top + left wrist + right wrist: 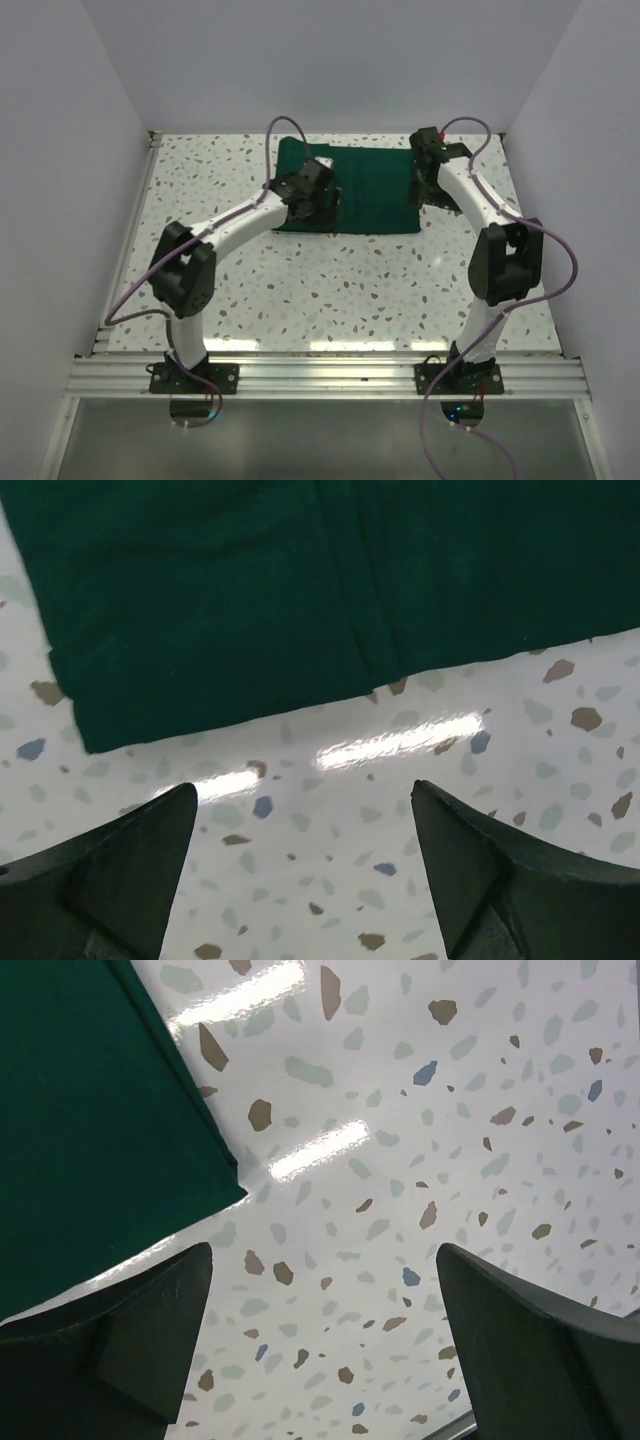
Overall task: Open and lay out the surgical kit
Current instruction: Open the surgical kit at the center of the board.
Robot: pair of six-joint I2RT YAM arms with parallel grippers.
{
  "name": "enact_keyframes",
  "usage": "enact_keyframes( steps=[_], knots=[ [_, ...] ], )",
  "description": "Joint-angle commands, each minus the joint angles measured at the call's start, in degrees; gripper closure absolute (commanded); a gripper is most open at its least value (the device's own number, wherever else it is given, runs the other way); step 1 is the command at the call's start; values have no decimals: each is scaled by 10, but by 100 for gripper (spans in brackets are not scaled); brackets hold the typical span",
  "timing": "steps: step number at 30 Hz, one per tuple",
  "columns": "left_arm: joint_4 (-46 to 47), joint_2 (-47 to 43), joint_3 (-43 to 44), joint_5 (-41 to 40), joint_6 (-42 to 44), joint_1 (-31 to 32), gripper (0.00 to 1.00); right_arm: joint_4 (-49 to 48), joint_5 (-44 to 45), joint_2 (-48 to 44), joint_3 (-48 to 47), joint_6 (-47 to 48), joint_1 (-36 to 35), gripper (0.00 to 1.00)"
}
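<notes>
We judge the opening not yet begun; the green cloth lies folded toward the far edge of the bench; our left claw and right claw gape wide and empty by its near corners. Next we must pinch its edge and unfold.

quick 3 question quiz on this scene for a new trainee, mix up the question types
1. True or false: the left tool is shut on the cloth.
2. In the right wrist view, which part of the cloth shows near the right tool? A) a corner B) only its middle C) none of it
3. Fill in: in the top view, the cloth lies toward the ____ side of the table from the arm bases.

Key
1. False. Its fingers are wide apart over bare table, with the cloth's edge just ahead.
2. A
3. far
</notes>
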State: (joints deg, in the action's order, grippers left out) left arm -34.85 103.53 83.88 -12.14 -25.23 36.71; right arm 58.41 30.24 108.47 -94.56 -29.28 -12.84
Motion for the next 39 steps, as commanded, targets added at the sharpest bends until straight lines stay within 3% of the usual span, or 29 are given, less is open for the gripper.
enact_keyframes(
  steps=[1,3,6,12,25,39],
  knots=[
    [-42,86,105,-69,-34,31,9,-3,-41,-78,-8,-3,3,2],
    [-65,134,142,-82,-41,39,16,-12,-82,-91,-7,-8,3,2],
    [-64,163,153,-95,-43,41,17,-12,-113,-107,-6,-12,2,2],
    [-43,201,159,-89,-32,45,22,-8,-120,-146,24,-7,2,2],
    [-26,211,215,-100,-27,50,24,-9,-145,-192,86,4,2,2],
    [-65,262,257,-110,-37,51,27,-6,-155,-167,69,22,2,2]
  ],
)
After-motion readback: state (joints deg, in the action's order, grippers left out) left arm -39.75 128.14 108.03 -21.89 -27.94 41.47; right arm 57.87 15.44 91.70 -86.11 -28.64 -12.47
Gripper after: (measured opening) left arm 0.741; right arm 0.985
